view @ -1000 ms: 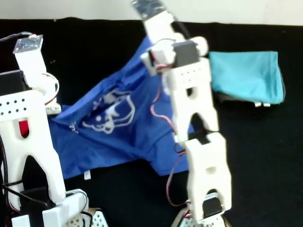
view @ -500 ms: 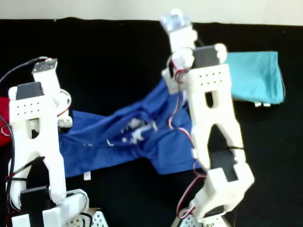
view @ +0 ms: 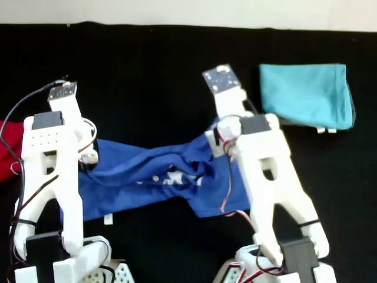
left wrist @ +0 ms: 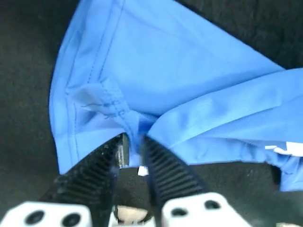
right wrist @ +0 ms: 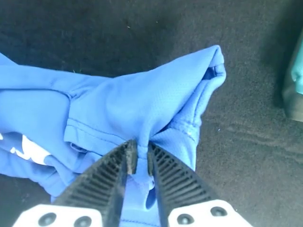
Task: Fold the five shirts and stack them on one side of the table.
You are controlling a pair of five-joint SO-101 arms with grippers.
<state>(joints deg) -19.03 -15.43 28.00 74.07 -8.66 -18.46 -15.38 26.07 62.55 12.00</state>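
Both grippers were at the blue shirt (view: 147, 180), left gripper (left wrist: 132, 143) starting to let go of a seamed edge at one end and right gripper (right wrist: 140, 150) pinching a bunched fold at the other, with the cloth stretched between them across the black table (view: 147, 59). Looked like mid-fold to me, with a folded teal shirt (view: 306, 94) already parked off to one side. Next move probably needs the still-held fold laid down evenly before letting go.

Blue shirt (view: 159, 177): crumpled, stretched into a long band running left to right across the middle, white print partly showing. Teal shirt (view: 306, 94): folded flat, at the far right. Red shirt (view: 9, 150): bunched, cut off by the left edge.
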